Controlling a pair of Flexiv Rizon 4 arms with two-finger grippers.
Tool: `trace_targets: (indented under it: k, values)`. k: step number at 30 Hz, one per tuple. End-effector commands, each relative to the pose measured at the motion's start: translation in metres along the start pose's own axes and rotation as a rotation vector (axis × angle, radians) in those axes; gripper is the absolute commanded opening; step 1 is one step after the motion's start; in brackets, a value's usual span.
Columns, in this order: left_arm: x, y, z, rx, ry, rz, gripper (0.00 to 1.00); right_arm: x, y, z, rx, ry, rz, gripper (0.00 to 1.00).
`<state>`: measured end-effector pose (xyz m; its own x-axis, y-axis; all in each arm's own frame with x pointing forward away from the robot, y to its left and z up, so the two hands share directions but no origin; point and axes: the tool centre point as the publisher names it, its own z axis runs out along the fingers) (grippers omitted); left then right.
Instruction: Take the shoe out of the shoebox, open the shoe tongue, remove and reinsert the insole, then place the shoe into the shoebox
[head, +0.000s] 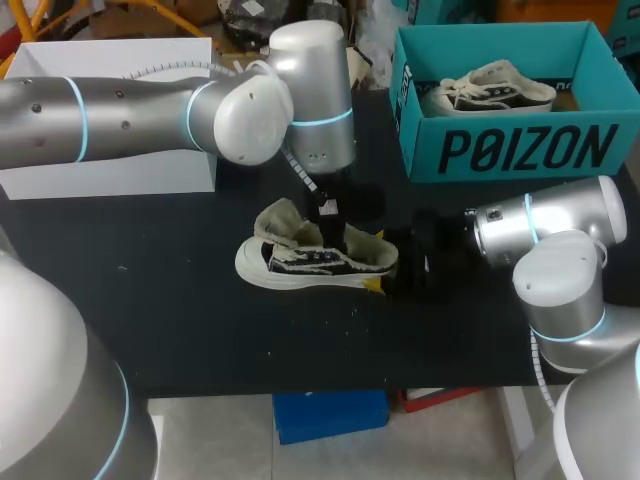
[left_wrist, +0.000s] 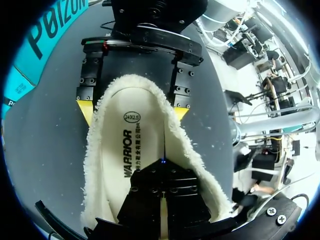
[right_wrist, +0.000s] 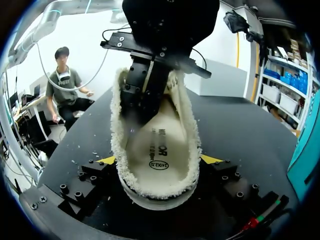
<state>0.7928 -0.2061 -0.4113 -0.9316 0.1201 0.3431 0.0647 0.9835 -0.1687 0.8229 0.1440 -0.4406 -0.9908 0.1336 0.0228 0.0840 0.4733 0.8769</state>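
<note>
A white and black sneaker with a fleece lining lies on its sole in the middle of the black table. My left gripper comes down from above into the shoe's opening. In the left wrist view its black fingers are shut, with their tips on the printed insole. My right gripper is at the heel, one yellow tip against each side of the fleece rim, so it is shut on the heel. The teal shoebox stands at the back right.
A second sneaker lies inside the shoebox. A white box stands at the back left, under my left arm. Bare tabletop lies in front of the shoe and to its left.
</note>
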Motion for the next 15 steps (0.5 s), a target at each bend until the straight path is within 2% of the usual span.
trace_targets:
  k: [1, 9, 10, 11, 12, 15]
  values:
    - [-0.0018, -0.0021, 0.0077, 0.001, 0.002, 0.005, 0.00, 0.0002, -0.0012, 0.0014, 0.002, -0.002, 0.002, 0.00]
    - [-0.0016, -0.0042, 0.0101, 0.013, -0.011, 0.027, 0.00, 0.0002, -0.0012, 0.0014, 0.002, -0.002, 0.002, 0.00]
    - [-0.0008, -0.0056, 0.0092, 0.017, -0.027, 0.044, 0.03, 0.0002, -0.0012, 0.0014, 0.002, -0.002, 0.002, 0.00]
    - [0.0005, -0.0069, 0.0072, 0.032, -0.051, 0.070, 0.33, 0.0002, -0.0012, 0.0014, 0.002, -0.002, 0.002, 0.00]
    - [0.0012, -0.0074, 0.0063, 0.019, -0.058, 0.068, 0.44, 0.0002, -0.0012, 0.0014, 0.002, -0.002, 0.002, 0.00]
    - [0.0019, -0.0080, 0.0048, 0.017, -0.082, 0.081, 0.45, 0.0002, -0.0012, 0.0014, 0.002, -0.002, 0.002, 0.00]
